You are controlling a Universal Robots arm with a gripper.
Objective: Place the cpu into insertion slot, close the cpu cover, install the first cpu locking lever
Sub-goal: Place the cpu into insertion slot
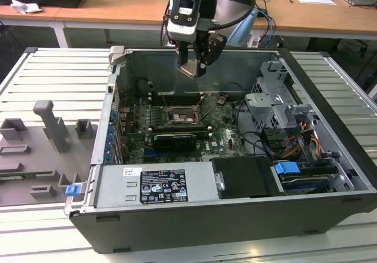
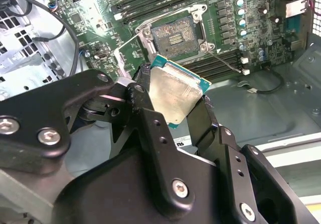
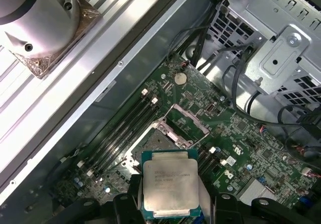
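The first step is in hand: the tool is clamped on the chip, held in the air above the open socket inside the computer case. The chip is flat and square, with a dull silvery top and teal edging. To my eye, seating it calls for squaring it over the socket and lowering it gently.

A pale ribbed table carries an open computer case beneath the gripper and grey fixture blocks well aside, toward the exterior view's left.

Arm angled down, pincer pointing downward, clamped on the cpu
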